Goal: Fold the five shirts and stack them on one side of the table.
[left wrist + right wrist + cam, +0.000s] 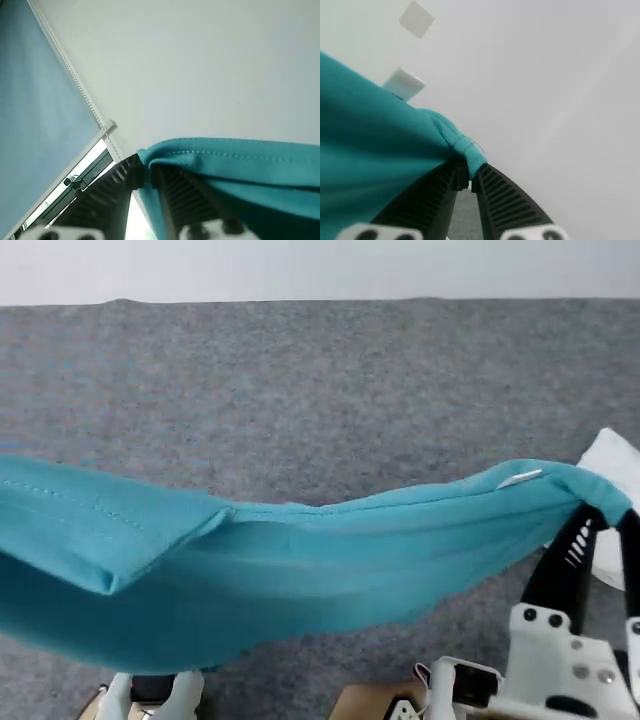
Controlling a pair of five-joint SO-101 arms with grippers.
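One grey felt table [320, 370] below. Stretched above it across nearly the full width, a teal shirt [300, 550], sagging midway. At the table's right edge, a white cloth [615, 460]. Clenched on the shirt's stitched hem, the left gripper [145, 175]; pinched tight on its other end, the right gripper [465, 180]. Nearby, a small white tag [520, 478], print too small to read.

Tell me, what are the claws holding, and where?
One teal shirt, stretched between them: the left claw pinches a stitched hem, the right claw pinches the edge by the white tag.
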